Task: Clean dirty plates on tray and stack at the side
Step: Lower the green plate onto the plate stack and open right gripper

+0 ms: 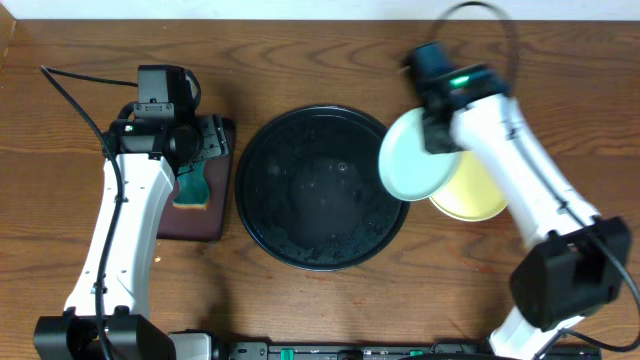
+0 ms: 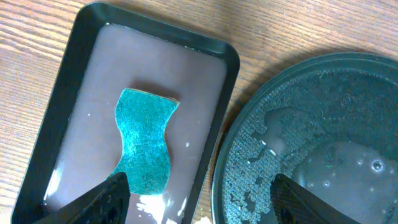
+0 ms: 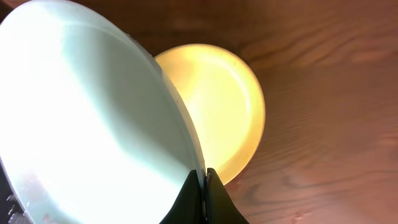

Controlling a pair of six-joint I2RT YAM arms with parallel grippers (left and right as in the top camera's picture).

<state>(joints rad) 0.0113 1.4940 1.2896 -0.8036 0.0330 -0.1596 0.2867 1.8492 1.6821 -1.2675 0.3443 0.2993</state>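
Wood desk (image 1: 300,40): right tool (image 3: 202,179) clamped on mint plate (image 3: 93,124) rim, plate tilted, yellow plate (image 3: 227,106) partly underneath; left tool (image 2: 199,205) apart above sponge (image 2: 144,140).

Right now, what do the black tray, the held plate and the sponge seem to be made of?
The round black tray looks like hard glossy plastic; water beads on it. The mint plate, pinched in the right end effector, is likely thin smooth plastic, by its sheen and fine rim. The sponge shows a teal fibrous scouring face over a tan foam layer.
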